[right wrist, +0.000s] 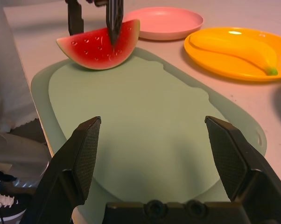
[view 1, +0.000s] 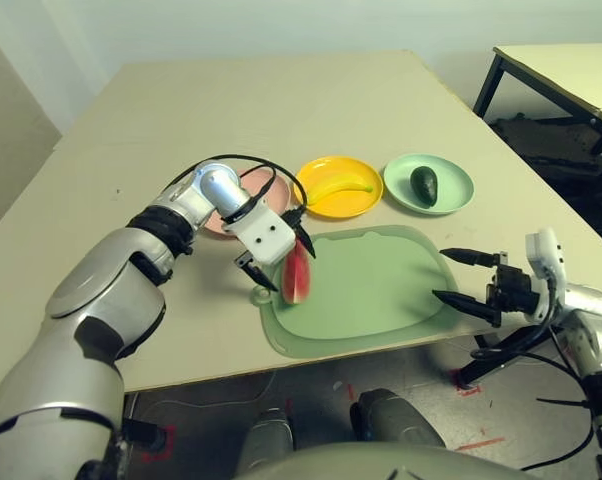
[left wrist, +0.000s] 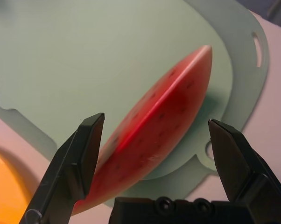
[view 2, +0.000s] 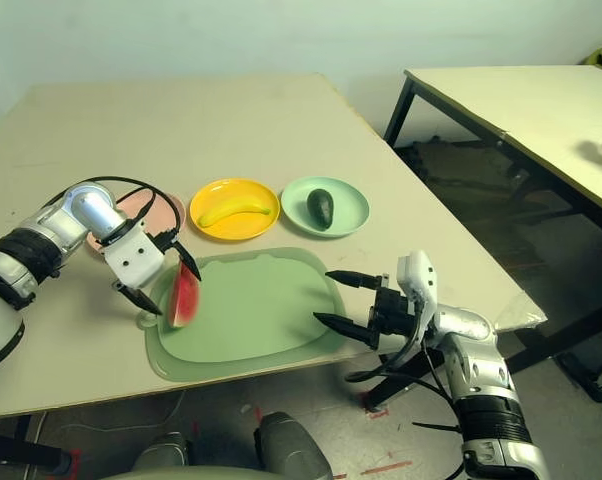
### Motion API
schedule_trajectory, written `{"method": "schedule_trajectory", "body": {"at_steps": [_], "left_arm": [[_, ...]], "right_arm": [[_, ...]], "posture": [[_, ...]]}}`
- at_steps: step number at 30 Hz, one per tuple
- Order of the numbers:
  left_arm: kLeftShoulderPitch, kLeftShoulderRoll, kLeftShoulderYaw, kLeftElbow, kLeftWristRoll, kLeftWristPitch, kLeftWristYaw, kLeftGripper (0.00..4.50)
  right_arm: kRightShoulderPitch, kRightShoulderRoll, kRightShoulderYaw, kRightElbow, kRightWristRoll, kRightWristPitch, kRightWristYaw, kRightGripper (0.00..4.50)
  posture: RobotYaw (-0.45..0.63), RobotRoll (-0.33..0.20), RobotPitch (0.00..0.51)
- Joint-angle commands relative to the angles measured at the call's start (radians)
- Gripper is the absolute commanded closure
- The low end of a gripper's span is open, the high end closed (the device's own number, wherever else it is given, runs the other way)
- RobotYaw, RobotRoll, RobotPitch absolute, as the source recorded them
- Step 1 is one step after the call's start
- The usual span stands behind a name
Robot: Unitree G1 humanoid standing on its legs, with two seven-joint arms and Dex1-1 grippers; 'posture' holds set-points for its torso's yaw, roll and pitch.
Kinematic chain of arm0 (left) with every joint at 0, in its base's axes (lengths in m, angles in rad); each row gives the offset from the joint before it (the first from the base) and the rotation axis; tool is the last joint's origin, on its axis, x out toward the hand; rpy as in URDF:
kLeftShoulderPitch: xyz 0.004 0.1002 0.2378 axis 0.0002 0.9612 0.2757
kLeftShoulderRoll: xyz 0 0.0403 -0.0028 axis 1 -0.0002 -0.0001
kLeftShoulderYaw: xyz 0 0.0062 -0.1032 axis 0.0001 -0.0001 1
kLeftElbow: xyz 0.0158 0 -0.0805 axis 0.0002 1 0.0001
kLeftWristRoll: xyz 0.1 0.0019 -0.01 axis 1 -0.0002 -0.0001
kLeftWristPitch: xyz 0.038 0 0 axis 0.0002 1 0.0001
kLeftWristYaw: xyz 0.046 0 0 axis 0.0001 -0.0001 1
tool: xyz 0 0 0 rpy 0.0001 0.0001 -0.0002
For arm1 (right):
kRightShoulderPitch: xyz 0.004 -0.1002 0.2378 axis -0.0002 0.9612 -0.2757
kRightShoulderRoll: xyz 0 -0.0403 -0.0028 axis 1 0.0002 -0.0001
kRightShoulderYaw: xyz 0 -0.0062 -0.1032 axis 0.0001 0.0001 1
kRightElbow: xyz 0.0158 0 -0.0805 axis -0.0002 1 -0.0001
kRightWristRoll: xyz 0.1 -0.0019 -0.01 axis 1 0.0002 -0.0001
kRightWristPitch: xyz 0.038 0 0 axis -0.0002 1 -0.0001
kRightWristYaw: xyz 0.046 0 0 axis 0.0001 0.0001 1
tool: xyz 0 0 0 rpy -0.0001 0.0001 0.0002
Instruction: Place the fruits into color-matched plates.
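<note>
A glossy red watermelon wedge (right wrist: 99,45) with dark seed dimples and a thin green rind stands on its curved edge at one end of a smooth, pale green cutting mat (view 1: 381,290) with rounded corners and a small hanging slot. The left gripper (view 1: 274,267) reaches down around the wedge, one black tapered finger on each side; in the left wrist view the fingers (left wrist: 80,158) stand wide apart with gaps to the fruit, so nothing is clamped.

Behind the mat sit three round, shallow plastic plates in a row. The pale pink plate (right wrist: 166,22), nearest the wedge, holds nothing. The bright yellow plate (view 1: 338,186) in the middle carries a smooth curved yellow banana (view 1: 343,186) with a small green tip. The mint green plate (view 1: 428,184) holds a dark green, egg-shaped avocado (view 1: 424,183).

The right gripper (view 1: 469,279) hovers level off the mat's other end, its two pointed fingers spread wide and holding nothing. Everything rests on a matte beige table (view 1: 281,110).
</note>
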Motion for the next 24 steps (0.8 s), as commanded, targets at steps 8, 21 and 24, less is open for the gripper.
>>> {"method": "schedule_trajectory", "body": {"at_steps": [8, 21, 24], "left_arm": [[0.03, -0.079, 0.072, 0.079, 0.099, -0.004, -0.007, 0.0], [0.066, -0.117, 0.167, 0.106, 0.182, -0.013, -0.007, 0.0], [0.07, -0.119, 0.181, 0.107, 0.194, -0.009, -0.007, 0.0]], "right_arm": [[-0.022, 0.004, 0.012, -0.013, 0.005, 0.006, -0.003, 0.02], [-0.017, -0.002, 0.021, -0.021, 0.0, 0.007, 0.0, 0.02], [-0.019, -0.003, 0.024, -0.02, -0.003, 0.005, 0.002, 0.02]], "posture": [[-0.25, 0.0, 0.018], [-0.25, 0.0, 0.02], [-0.25, 0.0, 0.02]]}}
